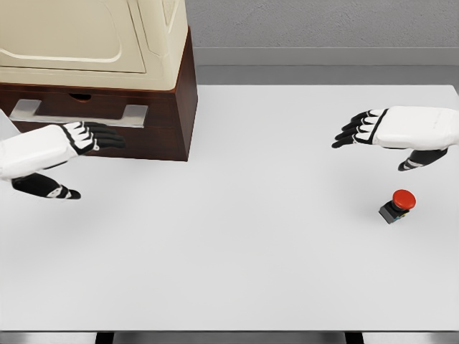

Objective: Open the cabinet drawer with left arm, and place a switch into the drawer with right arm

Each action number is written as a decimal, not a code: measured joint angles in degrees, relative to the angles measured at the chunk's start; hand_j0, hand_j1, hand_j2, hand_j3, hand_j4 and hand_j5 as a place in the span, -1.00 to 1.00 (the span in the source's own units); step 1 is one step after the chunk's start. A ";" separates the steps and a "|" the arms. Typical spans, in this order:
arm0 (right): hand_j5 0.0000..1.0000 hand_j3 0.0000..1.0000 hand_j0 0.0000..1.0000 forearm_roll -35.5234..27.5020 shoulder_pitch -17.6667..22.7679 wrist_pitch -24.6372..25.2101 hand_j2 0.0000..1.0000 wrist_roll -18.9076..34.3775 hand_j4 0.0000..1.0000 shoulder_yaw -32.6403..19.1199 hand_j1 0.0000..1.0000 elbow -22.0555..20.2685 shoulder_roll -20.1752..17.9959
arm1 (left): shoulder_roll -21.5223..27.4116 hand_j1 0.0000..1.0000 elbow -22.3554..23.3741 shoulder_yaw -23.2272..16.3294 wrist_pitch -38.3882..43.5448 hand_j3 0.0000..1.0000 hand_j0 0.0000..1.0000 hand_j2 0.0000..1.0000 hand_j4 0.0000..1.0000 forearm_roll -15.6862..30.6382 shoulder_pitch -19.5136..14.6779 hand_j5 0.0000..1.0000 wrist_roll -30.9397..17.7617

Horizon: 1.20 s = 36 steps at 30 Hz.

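Observation:
A dark brown cabinet (176,107) with a cream upper part stands at the table's back left. Its drawer, fitted with a flat silver handle (79,112), is closed. My left hand (86,147) hovers just in front of and below that handle, fingers spread and holding nothing. A small switch (398,206), black base with a red round button, lies on the table at the right. My right hand (369,136) floats above and slightly left of the switch, fingers extended, apart from it.
The white table (237,236) spans the view, with its front edge near the bottom of the picture. A grey wall runs behind the table.

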 measured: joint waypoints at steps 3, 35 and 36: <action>1.00 1.00 1.00 -0.02 0.00 0.01 1.00 0.05 1.00 0.78 1.00 0.07 -1.46 | -0.21 1.00 0.21 0.06 0.00 1.00 1.00 1.00 1.00 1.88 -0.25 1.00 -0.05; 1.00 1.00 1.00 2.70 2.11 0.03 1.00 -9.16 1.00 12.16 1.00 2.92 -5.75 | -0.90 1.00 8.96 -2.69 -0.03 1.00 1.00 1.00 1.00 17.87 -2.37 1.00 -5.06; 1.00 1.00 1.00 2.71 2.18 0.03 1.00 -9.64 1.00 12.46 1.00 3.04 -5.79 | -1.21 1.00 9.05 -2.70 -0.03 1.00 1.00 1.00 1.00 17.83 -2.38 1.00 -5.05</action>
